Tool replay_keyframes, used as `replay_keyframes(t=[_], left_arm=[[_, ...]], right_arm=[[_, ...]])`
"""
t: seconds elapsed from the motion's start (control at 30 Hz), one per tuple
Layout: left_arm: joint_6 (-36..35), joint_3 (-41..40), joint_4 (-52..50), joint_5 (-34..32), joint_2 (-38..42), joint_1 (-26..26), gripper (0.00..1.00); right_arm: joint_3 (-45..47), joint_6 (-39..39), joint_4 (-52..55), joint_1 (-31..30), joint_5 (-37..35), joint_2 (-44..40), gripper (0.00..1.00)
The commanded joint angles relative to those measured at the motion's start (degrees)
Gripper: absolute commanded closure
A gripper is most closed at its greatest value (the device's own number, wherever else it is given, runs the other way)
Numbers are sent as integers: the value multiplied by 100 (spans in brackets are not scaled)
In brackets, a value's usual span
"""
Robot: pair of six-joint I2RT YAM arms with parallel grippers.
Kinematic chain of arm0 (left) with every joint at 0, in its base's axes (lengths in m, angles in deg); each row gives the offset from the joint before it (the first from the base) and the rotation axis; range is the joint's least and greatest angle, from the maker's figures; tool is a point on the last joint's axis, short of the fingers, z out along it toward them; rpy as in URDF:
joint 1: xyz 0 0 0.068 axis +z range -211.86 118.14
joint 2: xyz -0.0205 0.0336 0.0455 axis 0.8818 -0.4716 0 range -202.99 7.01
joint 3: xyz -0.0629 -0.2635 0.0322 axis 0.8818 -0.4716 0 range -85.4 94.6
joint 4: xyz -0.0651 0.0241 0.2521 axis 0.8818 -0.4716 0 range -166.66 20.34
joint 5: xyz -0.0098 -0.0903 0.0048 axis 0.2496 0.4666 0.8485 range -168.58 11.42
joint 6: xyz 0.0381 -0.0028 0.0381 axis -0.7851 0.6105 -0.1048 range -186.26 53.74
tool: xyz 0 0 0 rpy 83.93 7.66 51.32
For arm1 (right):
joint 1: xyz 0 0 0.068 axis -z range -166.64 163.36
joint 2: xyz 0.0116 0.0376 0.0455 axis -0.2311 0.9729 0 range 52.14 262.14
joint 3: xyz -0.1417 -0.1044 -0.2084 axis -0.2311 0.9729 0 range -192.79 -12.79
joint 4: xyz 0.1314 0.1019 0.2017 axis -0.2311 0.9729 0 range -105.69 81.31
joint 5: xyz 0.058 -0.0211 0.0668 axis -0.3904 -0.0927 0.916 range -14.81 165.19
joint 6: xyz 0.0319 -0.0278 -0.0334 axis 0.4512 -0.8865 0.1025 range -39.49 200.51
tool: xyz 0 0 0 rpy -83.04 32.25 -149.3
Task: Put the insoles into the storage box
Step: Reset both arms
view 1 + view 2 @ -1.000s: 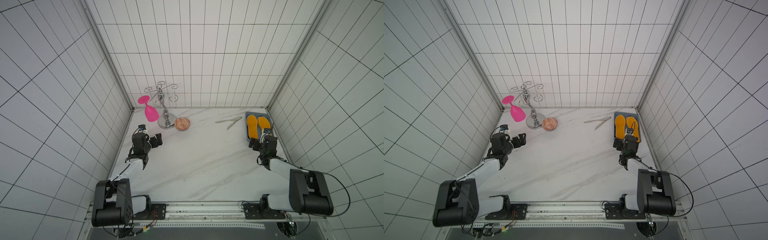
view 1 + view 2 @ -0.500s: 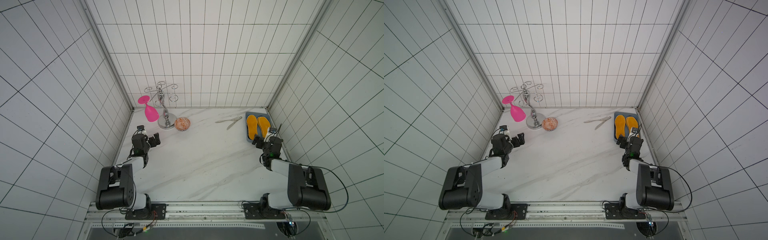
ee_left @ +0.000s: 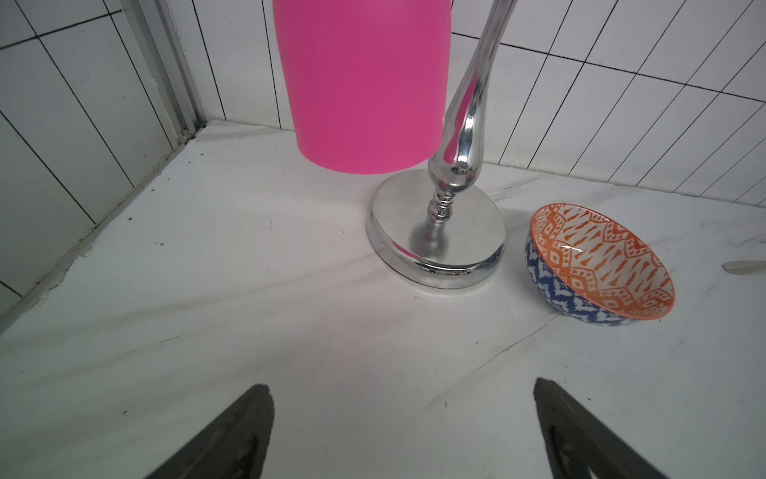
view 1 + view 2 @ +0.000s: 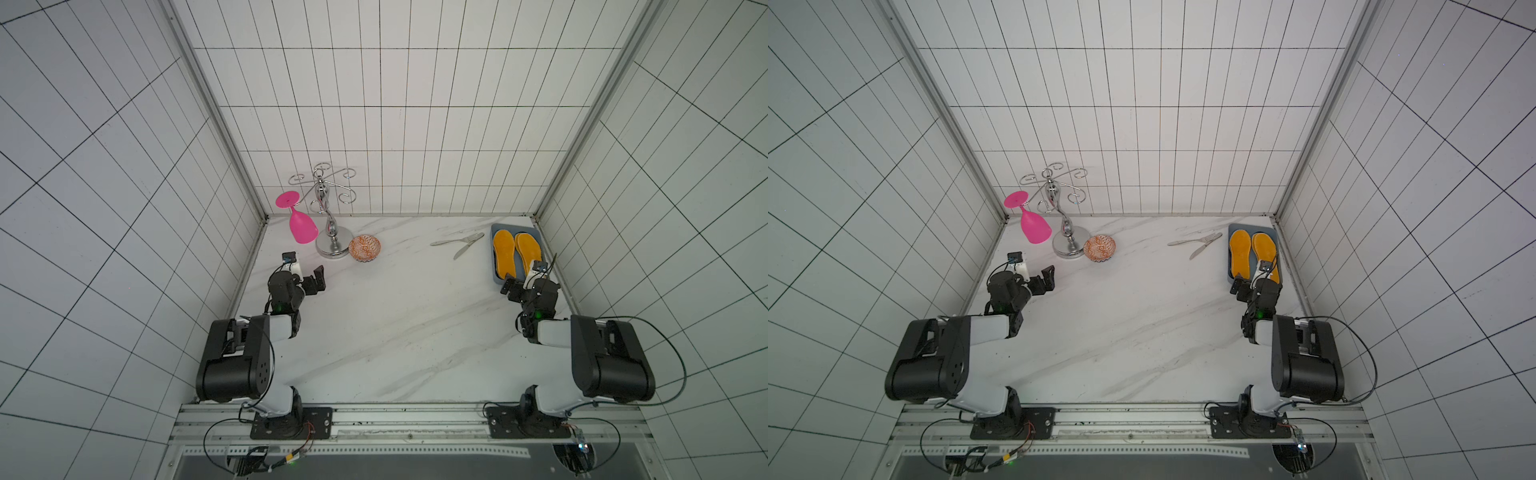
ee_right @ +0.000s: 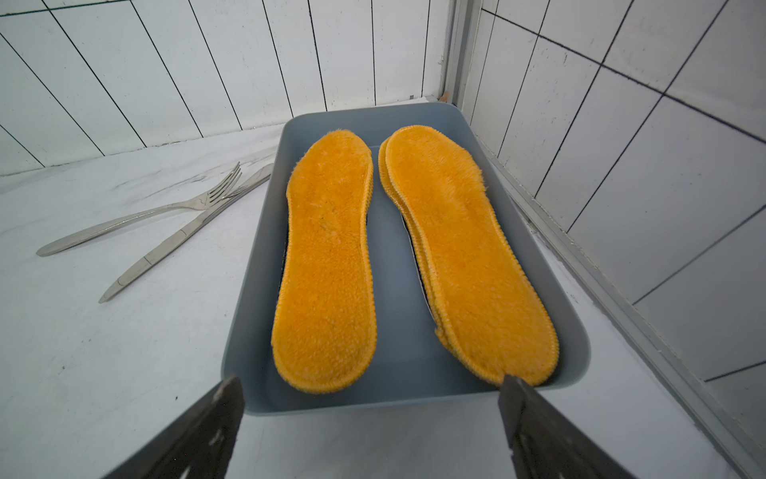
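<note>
Right gripper [image 5: 371, 383] spread wide, empty, just short of the shallow blue-grey plastic storage box [image 4: 492, 249].
Fuzzy orange-yellow insoles [image 4: 504, 253] lie inside, right of centre in both top views.

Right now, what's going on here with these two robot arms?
Neither arm is holding anything. The orange insoles lie in two side-by-side piles inside the blue-grey storage box, in the far right corner of the table, with dark edges showing beneath them. The right hand hovers open just in front of the box. The left hand, also open, faces a pink glass hanging on a silver stand and a patterned bowl. A fork and knife lie beside the box.
</note>
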Motion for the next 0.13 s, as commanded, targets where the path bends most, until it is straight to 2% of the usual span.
replay_keyframes(t=[0.0,0.1], left_arm=[[-76,-80,361,-192,3,-20,1],[-71,-103,441,-188,-35,-20,1]], right_arm=[[-41,-111,-20,-71,-55,12,1],[-134,-147,106,-117,-133,35,1]])
